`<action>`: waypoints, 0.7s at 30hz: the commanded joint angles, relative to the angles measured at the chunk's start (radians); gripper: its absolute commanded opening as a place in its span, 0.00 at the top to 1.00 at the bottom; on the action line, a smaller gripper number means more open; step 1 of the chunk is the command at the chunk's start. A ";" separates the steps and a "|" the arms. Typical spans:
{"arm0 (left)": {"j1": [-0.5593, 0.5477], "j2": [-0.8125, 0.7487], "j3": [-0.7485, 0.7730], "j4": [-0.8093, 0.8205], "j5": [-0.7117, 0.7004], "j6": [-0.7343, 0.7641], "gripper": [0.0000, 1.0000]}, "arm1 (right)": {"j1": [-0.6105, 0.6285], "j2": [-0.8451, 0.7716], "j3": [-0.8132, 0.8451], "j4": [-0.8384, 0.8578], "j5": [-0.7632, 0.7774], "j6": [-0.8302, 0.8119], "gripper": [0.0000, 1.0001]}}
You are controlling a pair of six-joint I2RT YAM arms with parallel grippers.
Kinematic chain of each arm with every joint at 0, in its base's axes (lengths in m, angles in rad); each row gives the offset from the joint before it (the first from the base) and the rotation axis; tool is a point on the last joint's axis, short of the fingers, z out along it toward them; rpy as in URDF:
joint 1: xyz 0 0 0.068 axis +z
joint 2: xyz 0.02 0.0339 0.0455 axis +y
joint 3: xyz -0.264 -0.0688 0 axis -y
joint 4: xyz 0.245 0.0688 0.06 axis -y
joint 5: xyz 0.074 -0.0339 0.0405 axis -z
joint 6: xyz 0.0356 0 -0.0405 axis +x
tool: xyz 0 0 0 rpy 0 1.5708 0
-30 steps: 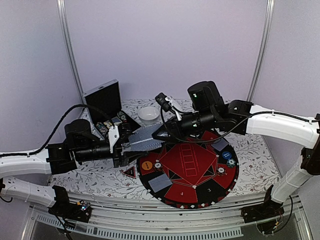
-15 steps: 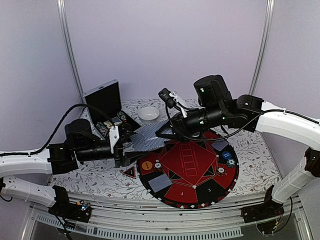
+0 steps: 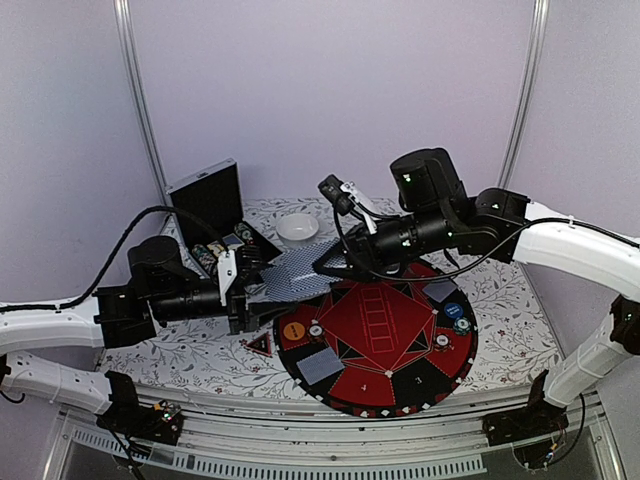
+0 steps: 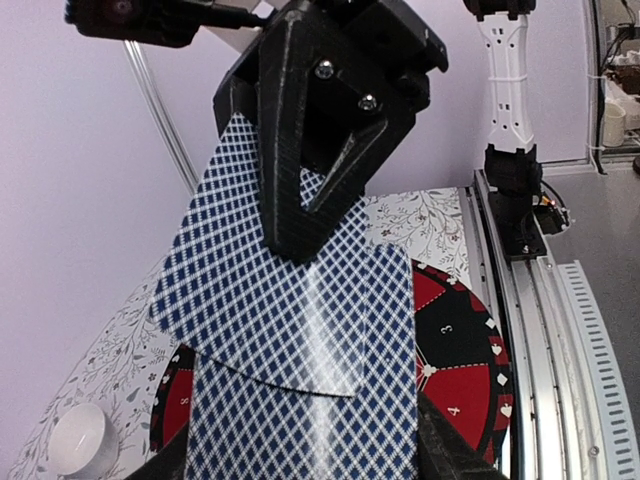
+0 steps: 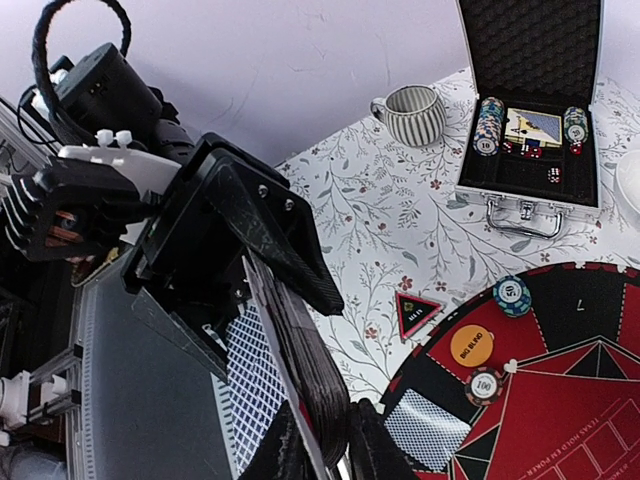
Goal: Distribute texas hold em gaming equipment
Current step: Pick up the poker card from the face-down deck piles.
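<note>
The right tool (image 4: 305, 215) pinches a thick stack of diamond-backed playing cards (image 4: 250, 330), askew atop the deck (image 4: 300, 440) clamped in the left tool (image 3: 243, 283), midair above the table (image 3: 170, 350). Friction could drag more cards along and spill them.

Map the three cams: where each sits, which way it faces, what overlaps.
Top external: above and behind, looking down on the table; left arm, right arm, left gripper, right gripper, mat, case.
Left wrist: on the left arm, facing right; own fingers at the bottom, deck, right gripper pinching a stack of cards.
Right wrist: on the right arm, facing left; own fingers at the bottom, left gripper, mug, case.
Shared: wrist views face each other; all three show the mat.
</note>
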 commanded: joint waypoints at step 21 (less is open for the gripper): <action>0.009 0.002 0.007 -0.027 -0.043 -0.012 0.47 | -0.050 -0.059 -0.056 -0.032 0.059 0.031 0.97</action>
